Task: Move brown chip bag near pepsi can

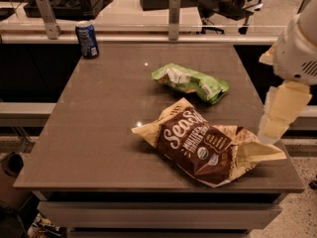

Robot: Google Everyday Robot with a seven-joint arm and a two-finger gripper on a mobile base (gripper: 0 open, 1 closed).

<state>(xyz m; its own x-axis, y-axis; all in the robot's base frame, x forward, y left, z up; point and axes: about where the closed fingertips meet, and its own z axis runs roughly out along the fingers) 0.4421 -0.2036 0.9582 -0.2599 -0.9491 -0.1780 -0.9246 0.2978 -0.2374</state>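
The brown chip bag (200,144) lies flat on the front right of the brown table (99,128), with white script lettering and cream edges. The pepsi can (87,39) stands upright at the table's far left corner, far from the bag. My gripper (274,125) hangs from the white arm (297,48) at the right edge of the view. It is just above the bag's right end, over the table's right edge, and holds nothing that I can see.
A smaller green chip bag (190,82) lies behind the brown bag, right of centre. A rail with metal posts (174,16) runs along the table's far edge. Desks and office chairs stand behind it.
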